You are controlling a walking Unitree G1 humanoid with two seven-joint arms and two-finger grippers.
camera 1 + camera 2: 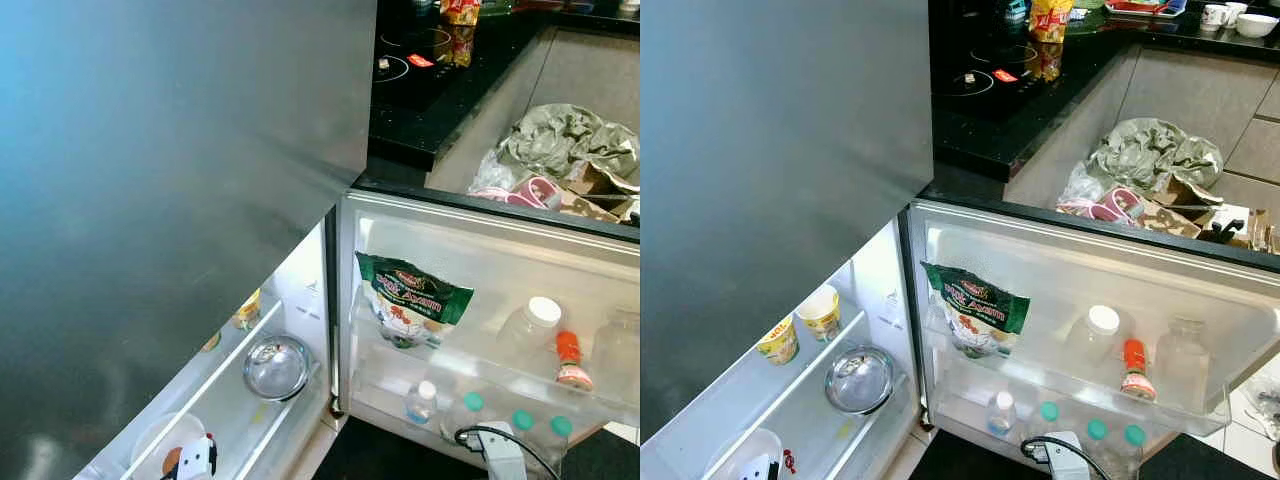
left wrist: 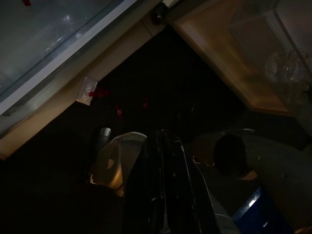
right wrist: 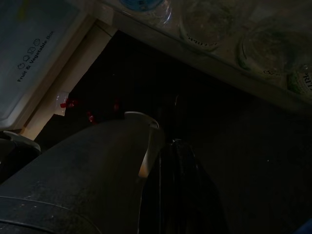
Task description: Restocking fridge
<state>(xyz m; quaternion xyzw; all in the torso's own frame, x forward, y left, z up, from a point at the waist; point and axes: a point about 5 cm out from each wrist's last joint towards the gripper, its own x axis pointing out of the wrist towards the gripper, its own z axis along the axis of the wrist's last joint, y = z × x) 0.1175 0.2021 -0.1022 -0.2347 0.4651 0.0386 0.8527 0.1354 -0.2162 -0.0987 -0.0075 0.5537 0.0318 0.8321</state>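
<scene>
The fridge's lower door (image 1: 1070, 250) stands open to my right, below the grey upper door (image 1: 150, 150). Its door shelf (image 1: 1185, 412) holds a green snack bag (image 1: 975, 305), a white-capped bottle (image 1: 1095, 335), an orange-capped bottle (image 1: 1135, 368) and a clear jar (image 1: 1180, 360). Teal-capped bottles (image 1: 1048, 412) stand on the rack below. Inside, the lit shelves carry two paper cups (image 1: 822, 312), a glass-lidded bowl (image 1: 860, 378) and a white bowl (image 1: 745, 455). My right arm (image 1: 1060, 455) hangs low before the door. Both wrist views are dark; the left gripper (image 2: 165, 146) and right gripper (image 3: 175, 146) look shut and hold nothing.
A black counter with a cooktop (image 1: 990, 80) and snack packets (image 1: 1050, 20) lies beyond the fridge. On the floor behind the door are a crumpled grey-green bag (image 1: 1150, 150), pink slippers (image 1: 1105, 205) and cardboard. The vegetable bin (image 3: 34, 53) sits low in the fridge.
</scene>
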